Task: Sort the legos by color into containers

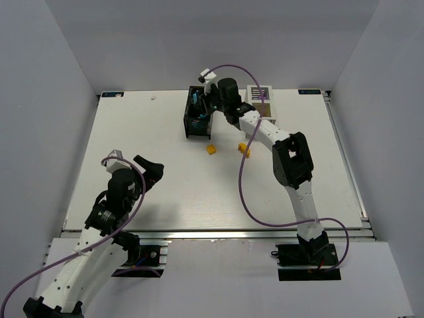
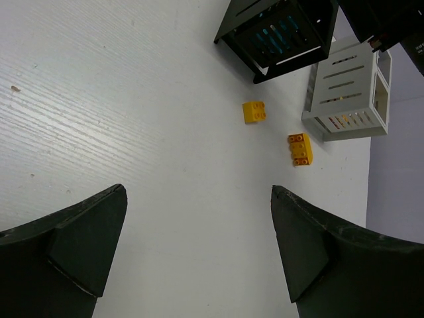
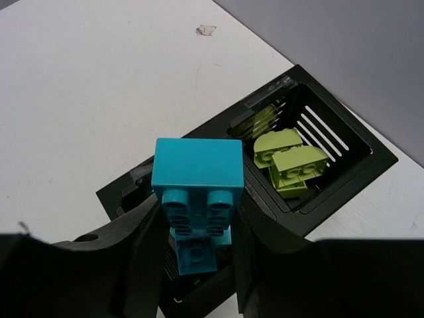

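Note:
My right gripper (image 3: 197, 213) is shut on a cyan lego (image 3: 197, 173) and hangs over the black container (image 3: 338, 195), studs facing the camera. Below it, in the near compartment, lies another cyan lego (image 3: 196, 255). The far compartment holds lime green legos (image 3: 289, 159). From above, the right gripper (image 1: 200, 105) sits at the black container (image 1: 189, 123), with the white container (image 1: 260, 93) to its right. A yellow lego (image 1: 211, 150) and an orange lego (image 1: 245, 149) lie on the table in front of the containers. My left gripper (image 1: 142, 170) is open and empty at the near left.
In the left wrist view the yellow lego (image 2: 254, 111) and orange lego (image 2: 300, 148) lie ahead of the open left gripper (image 2: 199, 193), with the black container (image 2: 278, 56) and white container (image 2: 344, 96) beyond. A purple cable (image 1: 246, 199) loops beside the right arm.

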Motion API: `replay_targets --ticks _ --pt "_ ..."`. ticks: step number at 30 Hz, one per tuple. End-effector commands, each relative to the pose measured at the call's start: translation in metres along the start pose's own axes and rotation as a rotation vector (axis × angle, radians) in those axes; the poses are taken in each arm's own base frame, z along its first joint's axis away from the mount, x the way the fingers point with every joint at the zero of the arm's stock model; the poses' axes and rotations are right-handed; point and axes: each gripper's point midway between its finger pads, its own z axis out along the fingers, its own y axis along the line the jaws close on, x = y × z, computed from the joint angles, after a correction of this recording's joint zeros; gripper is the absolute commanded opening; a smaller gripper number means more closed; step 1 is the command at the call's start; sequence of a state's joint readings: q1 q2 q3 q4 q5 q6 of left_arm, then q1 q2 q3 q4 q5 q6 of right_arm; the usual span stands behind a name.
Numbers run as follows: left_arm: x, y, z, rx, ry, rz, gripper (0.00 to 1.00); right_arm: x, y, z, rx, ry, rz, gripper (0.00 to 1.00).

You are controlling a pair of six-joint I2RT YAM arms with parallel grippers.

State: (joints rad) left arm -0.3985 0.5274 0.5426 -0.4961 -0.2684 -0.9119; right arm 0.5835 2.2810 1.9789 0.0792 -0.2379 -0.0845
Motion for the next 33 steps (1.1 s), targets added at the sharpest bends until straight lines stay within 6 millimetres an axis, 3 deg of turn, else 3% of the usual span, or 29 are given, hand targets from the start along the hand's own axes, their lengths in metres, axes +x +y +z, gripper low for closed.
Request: replay_targets --ticks 1,7,12,14,16,17,18,19,20,21,22,23,24,25,26,28,30,33 --pt "0.007 0.005 0.004 -0.012 0.018 -0.006 0.98 -0.034 -0.007 0.002 0.024 -0.094 -0.032 0.40" --pt "0.017 0.001 0.016 -0.017 0.072 0.011 0.98 -0.030 -0.001 0.003 -0.010 -0.087 -0.044 0.57" --pt "0.025 -0.004 0.026 -0.005 0.104 -0.002 0.98 -0.037 0.003 0.000 -0.033 -0.094 -0.055 0.63" --pt "0.025 -0.005 0.029 -0.008 0.105 -0.003 0.96 -0.047 0.006 -0.006 -0.047 -0.103 -0.081 0.72" --pt "0.025 -0.011 0.033 0.004 0.113 -0.005 0.87 -0.061 0.011 -0.020 -0.075 -0.108 -0.158 0.89" --pt "0.026 -0.014 0.035 0.014 0.119 -0.005 0.84 -0.064 0.011 -0.025 -0.083 -0.108 -0.180 0.90" --pt "0.026 -0.019 0.038 0.027 0.121 -0.006 0.81 -0.085 0.012 -0.042 -0.087 -0.139 -0.204 0.89" --pt "0.028 -0.023 0.040 0.042 0.136 -0.005 0.76 -0.089 0.012 -0.052 -0.096 -0.147 -0.216 0.89" --pt "0.034 -0.022 0.045 0.032 0.158 0.009 0.63 -0.076 0.014 -0.060 -0.138 -0.122 -0.232 0.89" --pt "0.034 -0.027 0.047 0.046 0.161 0.007 0.57 -0.090 0.025 -0.085 -0.260 -0.158 -0.255 0.89" --pt "0.039 -0.029 0.049 0.054 0.179 0.009 0.49 -0.090 0.027 -0.098 -0.310 -0.159 -0.255 0.82" --pt "0.043 -0.028 0.053 0.048 0.195 0.014 0.35 -0.068 0.032 -0.107 -0.359 -0.099 -0.210 0.76" --pt "0.045 -0.030 0.055 0.060 0.197 0.013 0.29 -0.073 0.032 -0.126 -0.390 -0.101 -0.214 0.70" --pt "0.049 -0.032 0.055 0.074 0.217 0.014 0.25 -0.066 0.036 -0.135 -0.408 -0.075 -0.222 0.54" --pt "0.053 -0.032 0.057 0.075 0.230 0.017 0.22 -0.033 0.039 -0.145 -0.432 0.019 -0.232 0.46" --pt "0.058 -0.033 0.058 0.088 0.244 0.019 0.23 -0.017 0.040 -0.167 -0.409 0.086 -0.280 0.31" --pt "0.063 -0.034 0.057 0.102 0.265 0.022 0.26 0.022 0.036 -0.190 -0.340 0.203 -0.292 0.33" --pt "0.064 -0.027 0.056 0.092 0.259 0.023 0.57 0.062 0.024 -0.216 -0.225 0.340 -0.276 0.53"
